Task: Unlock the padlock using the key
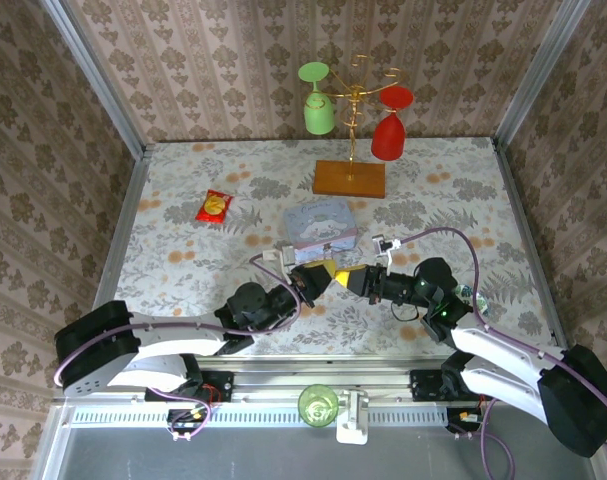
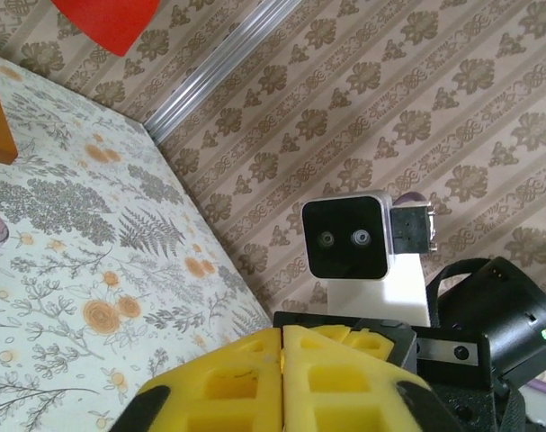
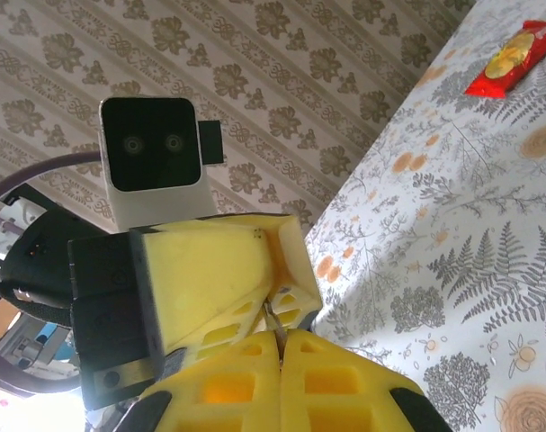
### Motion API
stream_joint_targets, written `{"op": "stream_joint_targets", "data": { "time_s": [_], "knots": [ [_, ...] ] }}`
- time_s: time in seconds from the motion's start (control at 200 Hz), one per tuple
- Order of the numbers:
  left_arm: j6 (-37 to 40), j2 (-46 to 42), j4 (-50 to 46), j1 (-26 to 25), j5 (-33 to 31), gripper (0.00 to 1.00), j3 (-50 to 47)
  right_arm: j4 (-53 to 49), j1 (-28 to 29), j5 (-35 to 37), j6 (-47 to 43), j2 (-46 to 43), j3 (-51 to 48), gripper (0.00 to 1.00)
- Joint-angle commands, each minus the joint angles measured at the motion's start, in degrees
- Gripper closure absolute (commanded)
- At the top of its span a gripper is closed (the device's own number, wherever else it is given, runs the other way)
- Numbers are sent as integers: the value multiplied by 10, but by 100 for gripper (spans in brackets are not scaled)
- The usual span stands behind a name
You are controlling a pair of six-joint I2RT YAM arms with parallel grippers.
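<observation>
Left gripper (image 2: 282,346) pads pressed together, nothing seen between; right gripper (image 3: 280,346) nips a thin metal sliver (image 3: 273,315), key or shackle unclear; padlock hidden, likely where both tips meet near the tin (image 1: 321,226); probably small, hard, slick: grip its flat sides.

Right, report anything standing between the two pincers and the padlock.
Nothing visible does. The left pincer and right pincer meet tip to tip on the near side of the blue tin. A thin metal sliver shows at the right pincer's closed tips; the padlock itself cannot be made out.
</observation>
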Motion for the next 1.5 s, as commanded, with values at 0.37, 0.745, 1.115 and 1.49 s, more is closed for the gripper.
{"op": "stream_joint_targets", "data": {
  "time_s": [0.37, 0.745, 1.115, 1.49],
  "knots": [
    [32, -133, -418, 104, 0, 0, 33, -415, -56, 116, -141, -31, 50, 100],
    [44, 95, -396, 119, 53, 7, 118, -484, -99, 173, -194, 25, 95, 100],
    [53, 249, -417, 132, 65, 11, 218, -502, -116, 166, -201, -29, 63, 100],
    [84, 319, -476, 115, -8, 21, 290, -506, -126, 154, -198, -59, 37, 100]
  ]
}}
